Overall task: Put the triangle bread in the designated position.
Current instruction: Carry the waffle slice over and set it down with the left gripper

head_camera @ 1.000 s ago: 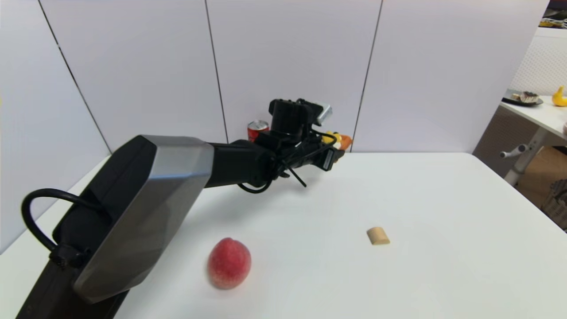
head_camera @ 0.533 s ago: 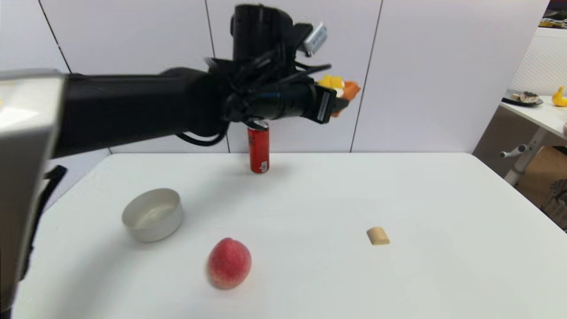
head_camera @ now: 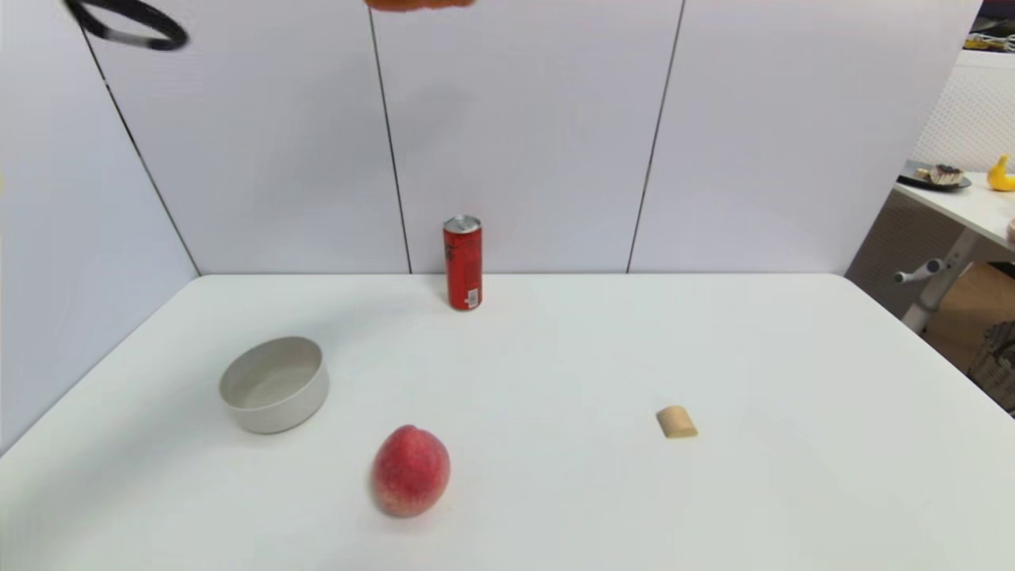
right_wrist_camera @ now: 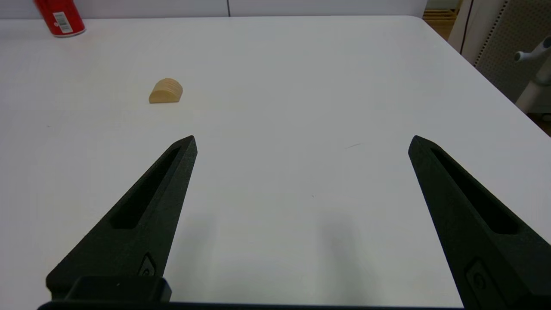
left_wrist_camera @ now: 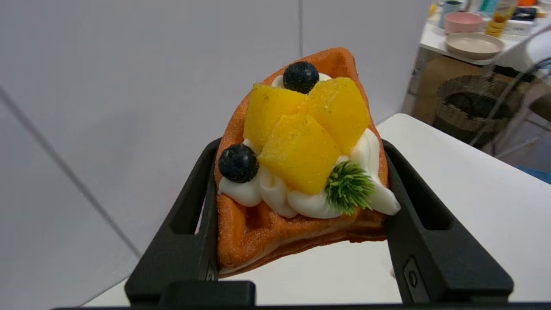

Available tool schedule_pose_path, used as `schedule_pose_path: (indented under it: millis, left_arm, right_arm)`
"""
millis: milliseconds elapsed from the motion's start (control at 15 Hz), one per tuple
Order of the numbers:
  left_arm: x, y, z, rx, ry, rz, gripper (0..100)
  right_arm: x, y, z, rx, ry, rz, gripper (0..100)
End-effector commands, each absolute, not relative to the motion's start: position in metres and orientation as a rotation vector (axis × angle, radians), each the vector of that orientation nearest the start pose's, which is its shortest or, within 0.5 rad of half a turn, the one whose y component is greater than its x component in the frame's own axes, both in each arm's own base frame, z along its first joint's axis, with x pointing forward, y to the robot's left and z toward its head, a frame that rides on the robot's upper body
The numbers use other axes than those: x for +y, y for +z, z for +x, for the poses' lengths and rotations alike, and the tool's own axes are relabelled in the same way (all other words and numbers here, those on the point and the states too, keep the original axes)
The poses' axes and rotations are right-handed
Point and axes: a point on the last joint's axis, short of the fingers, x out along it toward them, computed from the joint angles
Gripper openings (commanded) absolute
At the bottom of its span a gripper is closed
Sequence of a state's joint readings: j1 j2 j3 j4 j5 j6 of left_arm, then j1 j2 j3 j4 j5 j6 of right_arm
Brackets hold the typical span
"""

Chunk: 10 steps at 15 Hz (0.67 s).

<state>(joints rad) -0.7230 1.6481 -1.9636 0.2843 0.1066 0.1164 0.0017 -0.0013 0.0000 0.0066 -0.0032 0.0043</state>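
Note:
The triangle bread (left_wrist_camera: 297, 172) is an orange-brown wedge topped with yellow fruit pieces, white cream and dark berries. My left gripper (left_wrist_camera: 300, 146) is shut on it, one black finger (left_wrist_camera: 193, 215) pressed against each side. It is held high above the table, tilted toward the wall. In the head view only an orange sliver of the triangle bread (head_camera: 420, 3) shows at the top edge, and the left gripper itself is out of that picture. My right gripper (right_wrist_camera: 302, 137) hangs open over bare table at the near right, holding nothing.
On the table stand a red can (head_camera: 463, 262) at the back, a grey bowl (head_camera: 275, 383) at the left, a peach (head_camera: 411, 470) near the front and a small tan block (head_camera: 676, 422) at the right. A side table (head_camera: 963, 202) stands beyond the right edge.
My left arm has risen steeply with the triangle bread in its grip and has left the head view through the top. The can, bowl and peach are now uncovered.

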Motion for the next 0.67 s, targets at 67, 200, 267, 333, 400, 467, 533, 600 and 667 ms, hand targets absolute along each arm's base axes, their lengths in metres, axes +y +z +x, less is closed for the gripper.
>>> schedule_pose_path:
  millis: [67,200,267,333,400,467,533,600,667]
  left_arm:
    - [-0.091,0.46,0.174,-0.165,-0.211,0.172,0]
    - [-0.057,0.462,0.171,-0.168,-0.053,0.221,0]
    - [-0.045,0.458,0.17,-0.149,0.011,0.23,0]
    - [-0.031,0.45,0.169,-0.116,0.076,0.238,0]
    - [-0.024,0.442,0.17,-0.084,0.109,0.241,0]
    - [-0.02,0.432,0.173,-0.058,0.118,0.246,0]
    - [-0.015,0.422,0.178,-0.037,0.105,0.246,0]
    - [-0.011,0.411,0.183,-0.014,0.084,0.249,0]
    - [-0.006,0.4,0.189,0.005,0.068,0.251,0]
  right_arm:
    - [0.0,0.075,-0.023,0.008,-0.002,0.006,100]
    - [0.0,0.074,-0.023,0.009,-0.002,0.003,100]
    - [0.0,0.074,-0.023,0.008,0.0,0.006,100]
    - [0.0,0.075,-0.023,0.008,0.0,0.003,100]
    - [0.0,0.075,-0.023,0.008,-0.002,0.006,100]
    - [0.0,0.075,-0.023,0.008,-0.002,0.006,100]
    - [0.0,0.074,-0.023,0.008,-0.002,0.003,100]
    - [0.0,0.075,-0.023,0.008,-0.002,0.006,100]
    - [0.0,0.074,-0.023,0.009,-0.002,0.003,100]
